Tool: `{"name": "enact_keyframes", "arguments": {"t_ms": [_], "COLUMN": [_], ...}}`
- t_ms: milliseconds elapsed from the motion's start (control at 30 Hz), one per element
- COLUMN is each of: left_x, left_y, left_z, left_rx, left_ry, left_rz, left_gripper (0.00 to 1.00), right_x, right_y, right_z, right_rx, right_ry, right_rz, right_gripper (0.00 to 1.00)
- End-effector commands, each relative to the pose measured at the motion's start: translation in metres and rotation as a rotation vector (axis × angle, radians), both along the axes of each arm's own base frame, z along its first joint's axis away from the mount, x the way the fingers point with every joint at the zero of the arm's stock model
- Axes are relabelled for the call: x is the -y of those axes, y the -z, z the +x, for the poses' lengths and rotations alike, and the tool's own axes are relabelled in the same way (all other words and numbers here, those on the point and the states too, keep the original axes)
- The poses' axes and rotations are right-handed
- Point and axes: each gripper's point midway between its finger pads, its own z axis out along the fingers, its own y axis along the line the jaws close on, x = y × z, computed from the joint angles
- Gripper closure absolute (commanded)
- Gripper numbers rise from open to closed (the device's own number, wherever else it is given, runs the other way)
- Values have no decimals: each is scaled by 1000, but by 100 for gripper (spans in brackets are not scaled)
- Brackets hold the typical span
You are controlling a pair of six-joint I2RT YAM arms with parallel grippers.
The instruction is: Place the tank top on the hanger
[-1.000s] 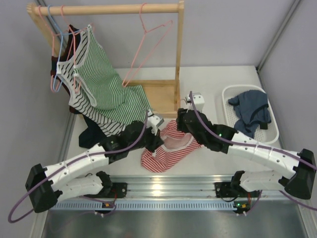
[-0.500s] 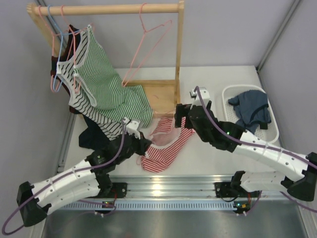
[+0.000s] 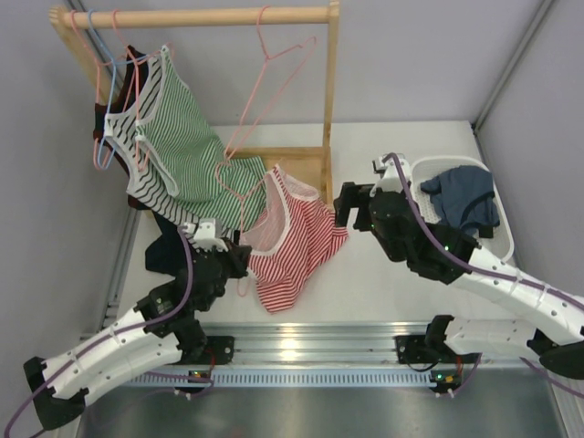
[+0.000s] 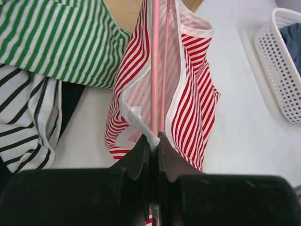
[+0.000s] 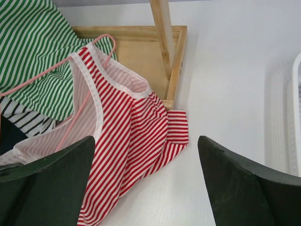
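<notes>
The left gripper (image 4: 154, 141) pinched the thin pink wire hanger (image 4: 154, 70) inside the red-and-white striped tank top (image 4: 193, 108); the right gripper (image 5: 146, 165) gaped empty, so the unsupported top might slip off

Overhead rear view, two close wrist views; tank top (image 3: 294, 239) common.

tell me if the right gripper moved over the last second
Yes. Seen from above, the right gripper has shifted right, off the tank top and toward the white basket. It is open now.
</notes>
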Motion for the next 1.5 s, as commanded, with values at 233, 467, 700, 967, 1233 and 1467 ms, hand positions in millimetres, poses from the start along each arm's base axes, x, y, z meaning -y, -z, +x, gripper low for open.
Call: {"name": "enact_keyframes", "arguments": {"t_ms": [233, 467, 700, 967, 1233, 1467], "left_x": [-31, -44, -50, -65, -88, -107], "left_y": [-56, -94, -123, -184, -224, -266], "left_z": [19, 37, 83, 129, 155, 163], "left_rx": [81, 140, 119, 188, 217, 286], "left_ry": [-212, -268, -198, -206, -233, -242], "left_rz": [-3, 83, 88, 109, 104, 129], "left_gripper": [100, 100, 100, 100, 100, 100], "right_x": [13, 16, 17, 17, 21, 22], "right_y": [-21, -20, -20, -20, -29, -28], "right_z": [-8, -10, -12, -13, -15, -15], "right_rx": [42, 40, 42, 41, 63, 66], "right_ry": [13, 7, -2, -14, -23, -25], "right_rz": [46, 39, 51, 36, 29, 31], "right_gripper": [10, 10, 10, 10, 10, 10]}}
